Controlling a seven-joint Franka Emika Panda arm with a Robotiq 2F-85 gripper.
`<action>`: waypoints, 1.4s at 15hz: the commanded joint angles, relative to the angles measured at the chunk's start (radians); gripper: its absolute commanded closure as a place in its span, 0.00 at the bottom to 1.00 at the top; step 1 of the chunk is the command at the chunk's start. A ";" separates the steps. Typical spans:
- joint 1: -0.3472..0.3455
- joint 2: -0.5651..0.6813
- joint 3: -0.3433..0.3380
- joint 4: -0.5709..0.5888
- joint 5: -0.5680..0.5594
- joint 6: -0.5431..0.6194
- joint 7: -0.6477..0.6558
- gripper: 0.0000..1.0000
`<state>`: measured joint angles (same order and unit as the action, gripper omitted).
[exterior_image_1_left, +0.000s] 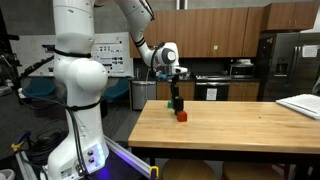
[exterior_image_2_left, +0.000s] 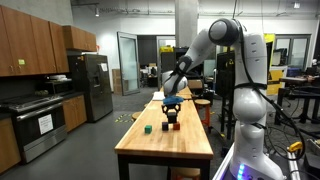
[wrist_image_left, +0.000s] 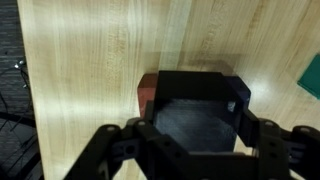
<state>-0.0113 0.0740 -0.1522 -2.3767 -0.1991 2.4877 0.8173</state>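
In the wrist view the pincer comes in from the bottom of the picture. Its two dark fingers stand one on each side of a black block. The fingers are wide apart, and the block fills the space between them. They squeeze the block.

Under the black block is a red block. Only its left side peeks out. I cannot tell if the black block rests on the red one or hangs just over it. A bit of a green block shows at the right edge, apart from the others. Below them all is a light wooden bench.

In both exterior views the pincer points straight down over the red block, which sits on the bench. In an exterior view the green block lies on the bench near the red block but does not touch it.

The big white arm stands beside the bench and bends over to reach the blocks. Some papers lie on the bench, well apart from the blocks. Far behind are a grey fridge and brown cupboards.
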 joint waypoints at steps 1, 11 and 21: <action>-0.015 -0.004 0.014 0.011 -0.009 -0.003 0.001 0.51; -0.017 0.031 0.012 0.038 -0.005 -0.004 -0.015 0.51; -0.012 0.082 0.006 0.085 0.003 -0.003 -0.044 0.51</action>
<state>-0.0145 0.1428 -0.1506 -2.3174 -0.1991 2.4881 0.7955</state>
